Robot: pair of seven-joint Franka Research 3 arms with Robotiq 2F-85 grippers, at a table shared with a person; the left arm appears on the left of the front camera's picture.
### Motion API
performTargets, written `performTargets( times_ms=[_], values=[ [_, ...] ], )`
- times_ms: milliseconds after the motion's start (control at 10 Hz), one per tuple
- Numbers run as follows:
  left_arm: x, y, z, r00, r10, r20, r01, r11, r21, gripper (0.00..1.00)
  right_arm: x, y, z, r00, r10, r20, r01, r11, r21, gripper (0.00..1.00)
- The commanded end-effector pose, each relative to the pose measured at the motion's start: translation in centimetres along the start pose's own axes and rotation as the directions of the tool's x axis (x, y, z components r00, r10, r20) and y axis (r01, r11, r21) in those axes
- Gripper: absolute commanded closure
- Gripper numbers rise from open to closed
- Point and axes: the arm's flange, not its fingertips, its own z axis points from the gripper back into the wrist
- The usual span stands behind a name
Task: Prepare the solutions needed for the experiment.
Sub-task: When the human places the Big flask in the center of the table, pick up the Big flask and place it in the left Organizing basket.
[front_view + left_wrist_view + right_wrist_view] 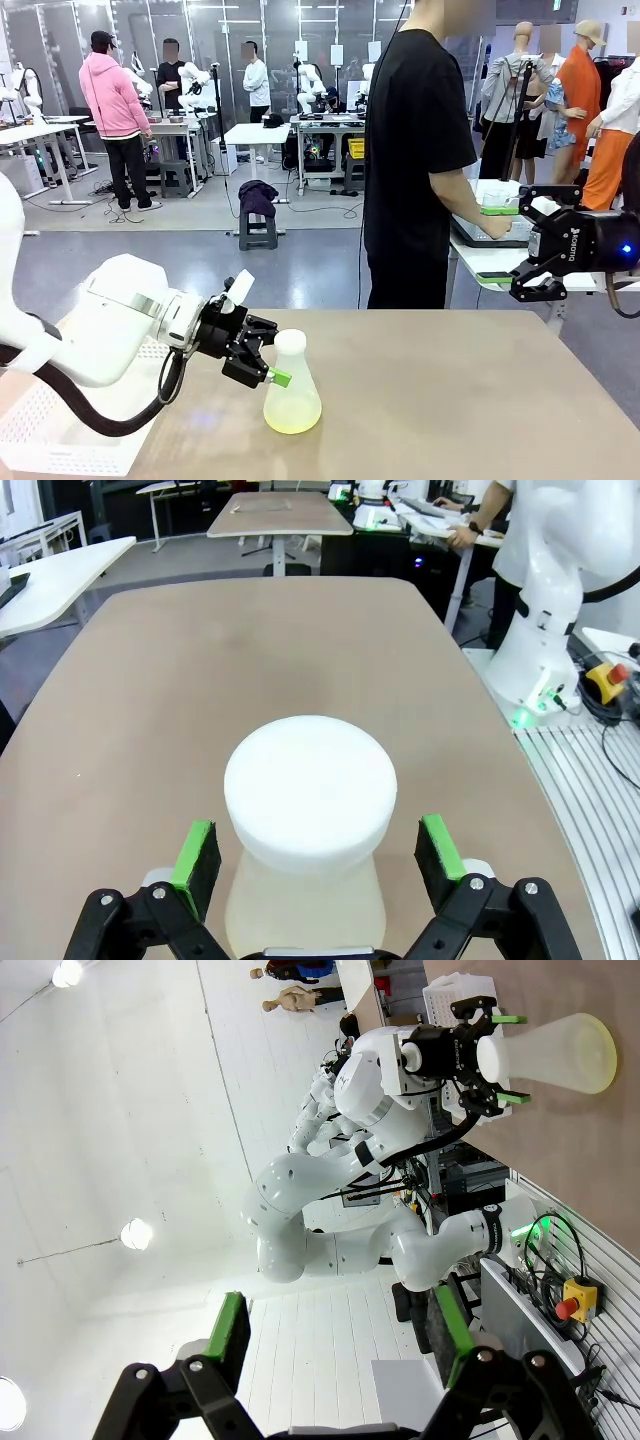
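I see my left gripper point(268, 362) spread wide around the capped neck of the flask point(291, 385) on the table point(450, 400), pads not touching; the solutions point(292, 416) pool below. My right gripper point(528, 285), marked ROBOTIQ, hangs open, well apart.

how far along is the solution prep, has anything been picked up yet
Early. Done: the frosted conical flask stands upright on the tan table with a shallow pale yellow-green liquid in it and its white round cap on. In hand: the left gripper has open jaws either side of the flask's neck, not closed. Left: gripping and everything after; the right gripper hangs open, away from the flask.
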Motion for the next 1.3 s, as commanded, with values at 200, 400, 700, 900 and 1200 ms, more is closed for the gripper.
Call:
performTargets(
  times_ms=[200,400,700,900,1200],
  values=[
    [-1.0,0.9,-1.1,0.997,-0.011,0.082,0.017,0.997,-0.077,0.0,0.0,0.1,0.1,1.0,-0.008,0.001,0.008,1.0,0.006,0.1],
    [-1.4,1.1,-1.6,0.995,-0.011,0.101,0.023,0.993,-0.116,0.0,0.0,0.1,0.1,1.0,-0.008,0.001,0.008,1.0,0.006,0.1],
    [-2.1,1.4,-1.6,0.991,-0.004,0.137,0.03,0.982,-0.188,0.17,0.0,0.1,0.1,1.0,-0.008,0.001,0.008,1.0,0.006,0.1],
    [-2.5,1.8,-1.4,0.988,0.015,0.154,0.015,0.982,-0.19,0.35,0.0,0.1,0.1,1.0,-0.008,0.001,0.008,1.0,0.006,0.1],
    [-3.2,2.7,-2.2,0.984,0.049,0.169,-0.013,0.977,-0.211,0.43,0.0,0.1,0.1,1.0,-0.008,0.001,0.008,1.0,0.006,0.1]
  ],
)
